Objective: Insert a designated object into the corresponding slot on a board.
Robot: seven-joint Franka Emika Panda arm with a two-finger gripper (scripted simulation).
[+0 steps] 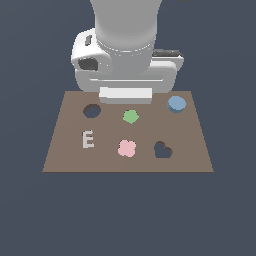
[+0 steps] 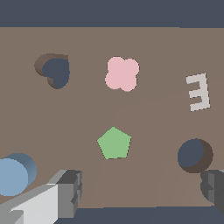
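**Disc not yet picked up; round hole empty**

From my station, nothing of the task is done as the pictures stand. The small light-blue round disc sits on top of the flat brown rectangular board, near the far corner on the exterior view's right, apart from every cut-out. The dark circular hole I need to fill is at the opposite far corner, on the exterior view's left, and it shows empty in both views.

In the wrist view the arm's gripper hangs above the far edge of the board with its two fingers spread wide and nothing between them. The disc lies outside one finger, just beside it; the circular hole lies just beside the other. So the gripper is over the middle ground, roughly above the green pentagon piece, not lined up with the disc.

The pink clover-shaped piece, the white letter E and the dark heart-shaped hole sit on the near half and, I judge, are out of the way.

What is left, by my reckoning, is everything: shift over the disc, descend, close on it, lift, carry it across the pentagon to the round hole, and lower it in squarely.
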